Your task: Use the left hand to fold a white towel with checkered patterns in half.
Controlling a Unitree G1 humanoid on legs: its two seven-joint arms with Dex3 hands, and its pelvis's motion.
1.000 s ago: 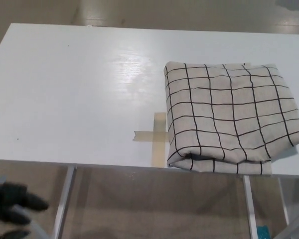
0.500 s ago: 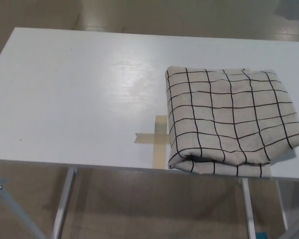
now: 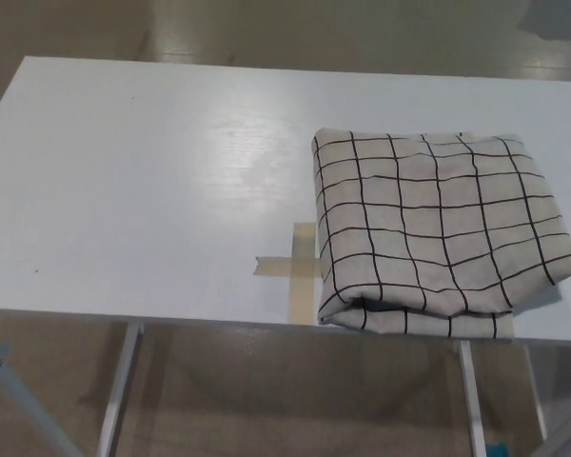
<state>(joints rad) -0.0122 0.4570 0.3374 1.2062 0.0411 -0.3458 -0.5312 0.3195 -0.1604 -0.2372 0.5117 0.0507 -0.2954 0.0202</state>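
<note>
i see the towel (image 3: 438, 233) lying doubled at the tabletop (image 3: 143, 190) front right corner; soft, light, limp. i'd pinch a loose corner. neither hand shows, so i can't tell their state.

I see bright, even light from overhead, a soft glare patch on the white desk (image 3: 257, 152), and a faint shadow under the towel (image 3: 438, 228). Focus is slightly soft throughout.

A lab-like test space — bare white table (image 3: 152, 190), tape cross (image 3: 290, 267) marking a spot.
</note>
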